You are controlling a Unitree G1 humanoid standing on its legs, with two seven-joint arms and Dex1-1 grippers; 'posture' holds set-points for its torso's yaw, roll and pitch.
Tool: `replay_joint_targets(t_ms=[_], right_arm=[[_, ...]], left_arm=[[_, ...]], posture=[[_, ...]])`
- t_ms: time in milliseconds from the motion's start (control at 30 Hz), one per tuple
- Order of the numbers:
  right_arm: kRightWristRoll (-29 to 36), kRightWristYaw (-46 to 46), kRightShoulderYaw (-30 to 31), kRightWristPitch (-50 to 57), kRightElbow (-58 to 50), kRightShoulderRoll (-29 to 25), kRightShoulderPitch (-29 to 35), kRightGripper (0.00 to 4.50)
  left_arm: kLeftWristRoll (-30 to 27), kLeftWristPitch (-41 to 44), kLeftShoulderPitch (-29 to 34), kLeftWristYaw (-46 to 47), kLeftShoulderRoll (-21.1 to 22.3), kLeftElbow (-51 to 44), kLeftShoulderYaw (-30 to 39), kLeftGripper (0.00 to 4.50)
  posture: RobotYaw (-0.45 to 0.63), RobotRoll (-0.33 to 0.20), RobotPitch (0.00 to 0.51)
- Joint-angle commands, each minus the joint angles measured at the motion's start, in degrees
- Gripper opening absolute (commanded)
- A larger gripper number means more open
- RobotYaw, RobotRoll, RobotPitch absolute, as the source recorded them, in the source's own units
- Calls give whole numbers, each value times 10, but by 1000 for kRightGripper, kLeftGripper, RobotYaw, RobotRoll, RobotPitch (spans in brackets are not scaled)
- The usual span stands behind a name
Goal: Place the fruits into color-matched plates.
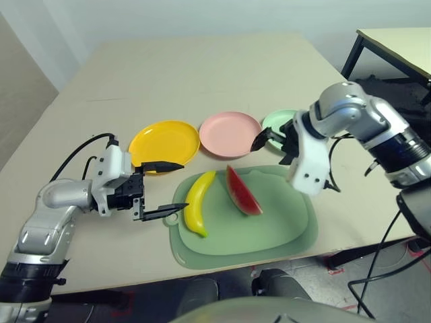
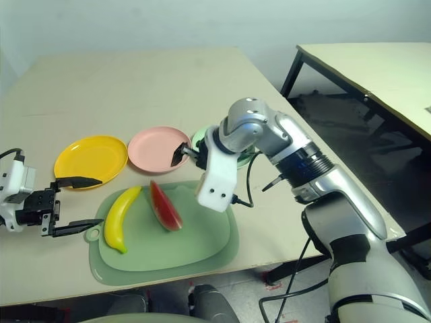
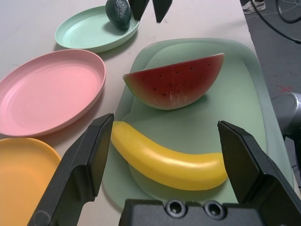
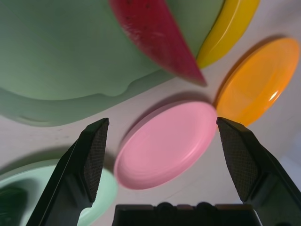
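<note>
Pale tabletop (image 1: 202,67), green mat (image 3: 244,103) at near edge. L gripper (image 1: 176,186) fingers spread, empty; banana (image 1: 195,205) on mat just beyond the tips, long axis running across the line they point along. L arm nearer, so likely its pick, w/ a wrist turn. R gripper (image 4: 163,123) also spread, empty, nr pink plate (image 4: 165,145); watermelon (image 3: 174,82) beyond banana from L fingers.

The big pale table (image 1: 202,74) holds a flat green mat (image 1: 269,232) at its near side. Past the mat, three round plates sit in a row: yellow (image 1: 165,145) on the left, pink (image 1: 230,133) between, mint green (image 1: 277,118) on the right.
</note>
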Motion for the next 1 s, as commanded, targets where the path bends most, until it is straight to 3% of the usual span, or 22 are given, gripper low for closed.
replay_joint_targets(t_ms=[33, 433, 800, 1000], right_arm=[[-17, -8, 27, -1, -5, 29, -1, 4463], [-54, -28, 69, 1, 2, 69, 8, 4463], [-66, -21, 101, 15, 1, 73, 29, 4463], [-72, -9, 101, 75, -3, 80, 54, 4463]], left_arm=[[2, 5, 1, 2, 4, -7, 4, 4500], [-1, 7, 11, 9, 3, -16, 9, 4500], [-1, 6, 11, 12, 2, -17, 9, 4500], [-2, 5, 12, 15, 1, -18, 10, 4500]], posture=[[51, 0, 23], [57, 0, 29], [62, 0, 41], [69, 0, 41]])
